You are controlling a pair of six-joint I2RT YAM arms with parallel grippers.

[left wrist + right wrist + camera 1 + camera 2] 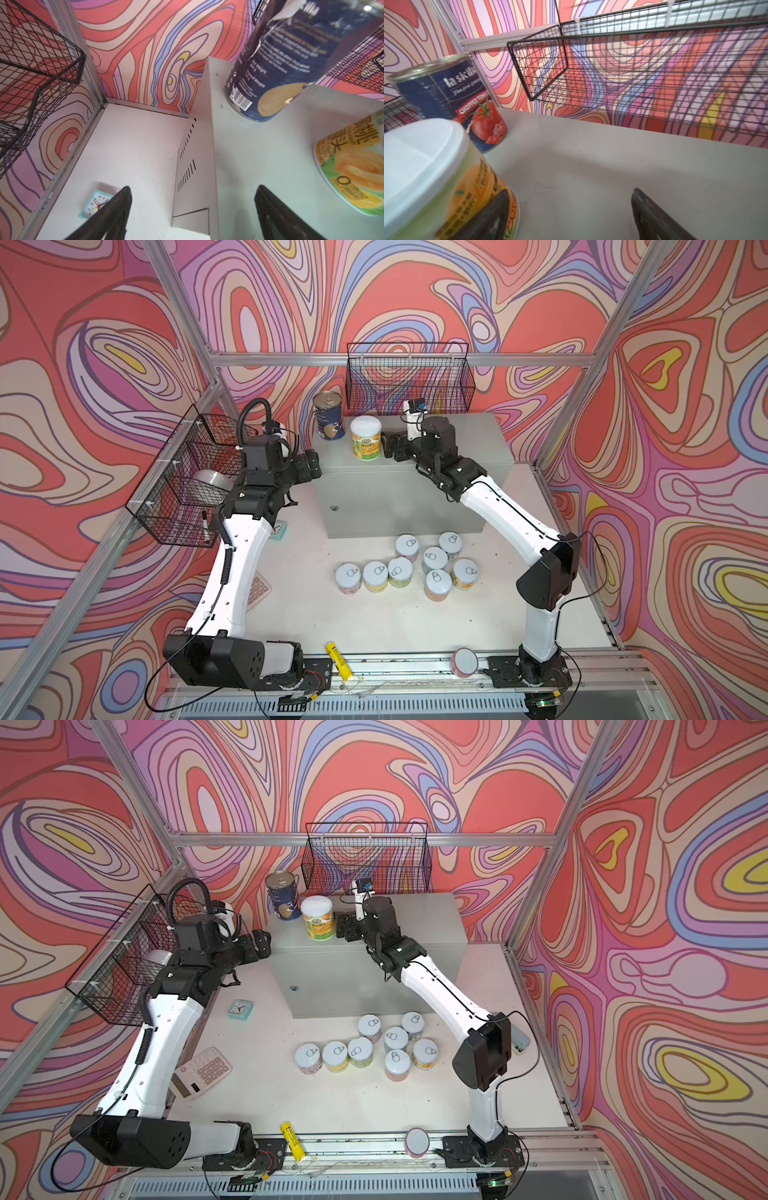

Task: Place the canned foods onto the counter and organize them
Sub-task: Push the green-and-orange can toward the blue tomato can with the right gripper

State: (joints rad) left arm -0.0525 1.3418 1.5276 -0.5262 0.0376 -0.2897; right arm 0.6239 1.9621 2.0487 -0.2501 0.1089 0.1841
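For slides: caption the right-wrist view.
Open right claw beside white-lidded orange can and blue tomato can on grey metal counter.

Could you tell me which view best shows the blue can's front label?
The right wrist view: the blue can faces it, brand and tomato readable. The left wrist shows its barcode side; both top views, mainly its metal lid.

The grey surface (478,431) looks like painted sheet metal to me, matt and smooth, with a few dark specks near its left edge. At its back left corner, the blue-label can (329,416) has a bare shiny metal top and a glossy wrap. The can beside it (365,439) has a smooth white plastic lid and a shiny printed label. The white surface (332,626) is matt and a bit smudged. The wire baskets (411,377) are thin black coated wire. The arm shells (511,510) are glossy white plastic, and the jaws are matt black.
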